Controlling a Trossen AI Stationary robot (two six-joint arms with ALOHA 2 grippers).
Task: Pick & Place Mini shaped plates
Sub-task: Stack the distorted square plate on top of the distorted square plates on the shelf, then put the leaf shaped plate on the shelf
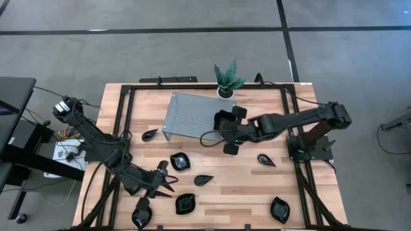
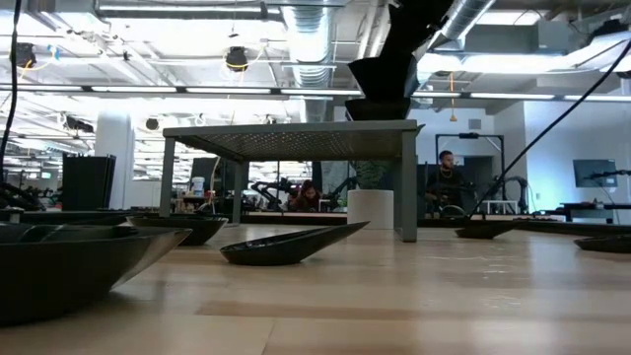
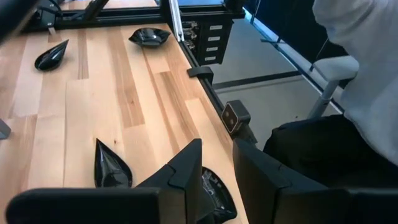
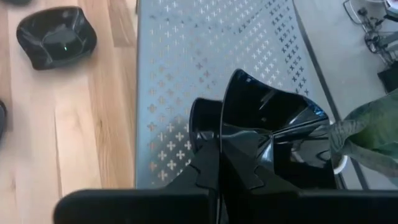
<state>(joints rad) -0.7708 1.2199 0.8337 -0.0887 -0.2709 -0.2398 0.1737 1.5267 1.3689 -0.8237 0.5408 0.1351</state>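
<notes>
A square black plate is clamped between the closed jaws of the right gripper, above the edge of the grey perforated stand. The jaws of the left gripper are held apart over the table edge; a leaf-shaped plate lies just beside them.

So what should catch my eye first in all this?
Probably the right gripper, holding a glossy black plate over the grey perforated stand near the table's far edge, beside a small green plant. Next, the other black dishes scattered over the wooden table, such as a square wavy one. The left gripper hovers above those at the near left, jaws open.
</notes>
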